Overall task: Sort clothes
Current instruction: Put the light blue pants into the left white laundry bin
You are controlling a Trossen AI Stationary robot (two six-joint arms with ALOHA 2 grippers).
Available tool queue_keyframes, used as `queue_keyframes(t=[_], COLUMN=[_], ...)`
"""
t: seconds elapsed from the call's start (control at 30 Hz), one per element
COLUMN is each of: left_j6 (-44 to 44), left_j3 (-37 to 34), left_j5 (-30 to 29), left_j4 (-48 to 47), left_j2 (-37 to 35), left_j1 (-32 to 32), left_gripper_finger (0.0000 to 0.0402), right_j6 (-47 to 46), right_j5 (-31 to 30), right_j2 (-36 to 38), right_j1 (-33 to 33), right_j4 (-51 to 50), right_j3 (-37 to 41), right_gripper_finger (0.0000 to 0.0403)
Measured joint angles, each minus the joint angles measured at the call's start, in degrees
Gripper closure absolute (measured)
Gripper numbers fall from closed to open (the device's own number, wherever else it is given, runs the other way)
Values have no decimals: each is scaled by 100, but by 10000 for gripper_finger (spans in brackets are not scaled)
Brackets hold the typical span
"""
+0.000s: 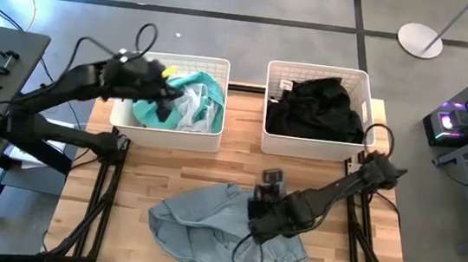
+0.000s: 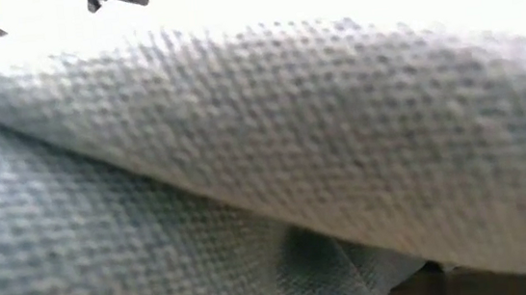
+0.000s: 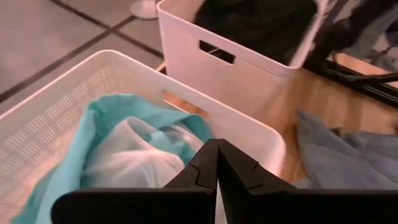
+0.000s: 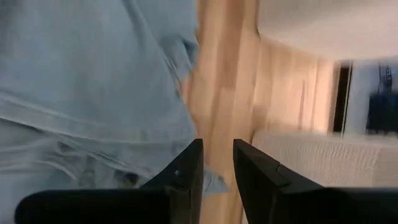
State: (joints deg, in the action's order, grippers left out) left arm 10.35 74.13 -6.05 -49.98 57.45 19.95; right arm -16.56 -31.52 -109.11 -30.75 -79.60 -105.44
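mostly sorted: teal shirt (image 1: 193, 92) in left basket (image 1: 164, 132), black clothes (image 1: 317, 107) in right basket (image 1: 311, 146). denim (image 1: 198, 223) left on table. left gripper (image 3: 216, 163) jaws pressed together over left basket; right gripper (image 4: 217, 163) slightly spread, empty, over denim.

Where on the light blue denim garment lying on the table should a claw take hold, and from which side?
Grip a raised fold near the middle of the denim garment, coming straight down from above. It lies crumpled and spread on the table, so flat edges offer little to pinch. The right claw, slightly open, hovers at its edge.
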Motion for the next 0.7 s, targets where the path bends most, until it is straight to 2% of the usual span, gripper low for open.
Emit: queue_keyframes(t=[0.07,0.13,0.23,0.33,0.5,0.6,0.7], left_j6=[144,291,536,422,408,456,594], left_j3=[-196,-452,-853,-1198,-1401,-1401,-1401], left_j5=[-224,-430,-861,-1624,-2712,-3100,-3240], left_j4=[7,42,131,296,453,543,590], left_j2=[-292,-548,-812,-874,-534,-242,26], left_j1=[-391,-797,-1410,-2107,-3224,-3810,-4317], left_gripper_finger=[401,401,401,401,401,401,401], right_j6=[-337,-543,-551,-548,-263,6,203], right_j5=[-35,83,632,1234,1912,2250,2645], right_j2=[422,768,1122,1232,1038,886,672], right_j1=[27,39,50,103,303,381,384], right_j4=[639,1812,3836,5797,7579,8120,8597], right_j3=[1006,2028,3332,4167,4679,4607,4391], right_gripper_finger=[325,325,325,323,286,238,181])
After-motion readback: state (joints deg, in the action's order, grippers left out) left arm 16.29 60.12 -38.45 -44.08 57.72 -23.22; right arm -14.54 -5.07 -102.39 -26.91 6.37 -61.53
